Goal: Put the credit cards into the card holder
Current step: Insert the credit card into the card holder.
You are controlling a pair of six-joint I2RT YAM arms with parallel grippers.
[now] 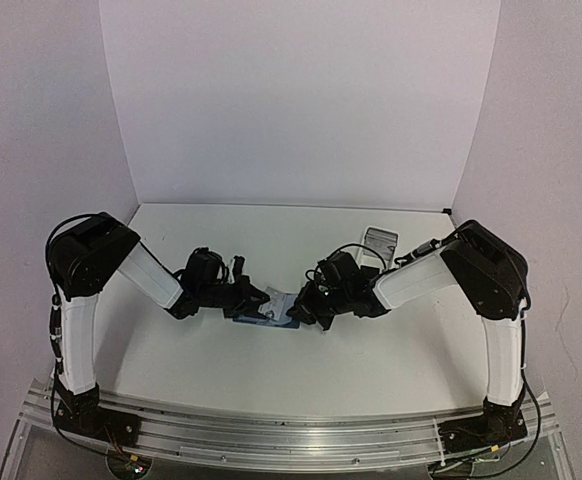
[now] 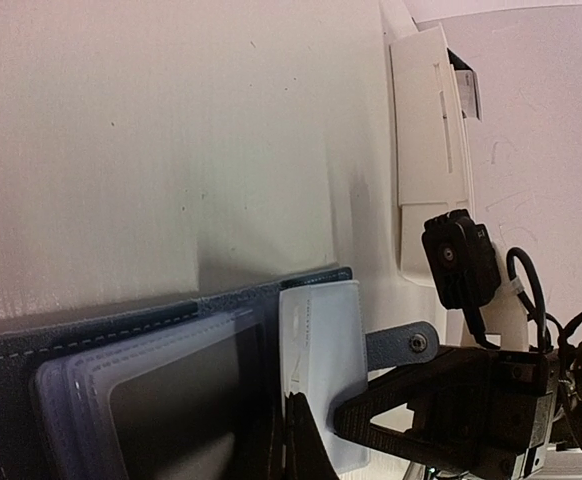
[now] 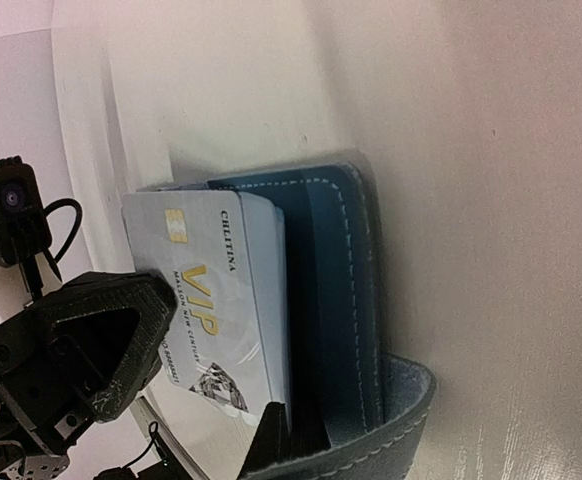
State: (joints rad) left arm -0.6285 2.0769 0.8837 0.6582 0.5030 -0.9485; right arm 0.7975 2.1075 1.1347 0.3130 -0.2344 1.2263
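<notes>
I see left fingers and right fingers closed together at the dark-blue stitched card holder, pale grey VIP card against it

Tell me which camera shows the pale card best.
The right wrist view: the card faces that camera, so its chip and gold VIP print are readable. The left wrist view shows the card blank and foreshortened. The top view shows only a small pale patch of it.
</notes>
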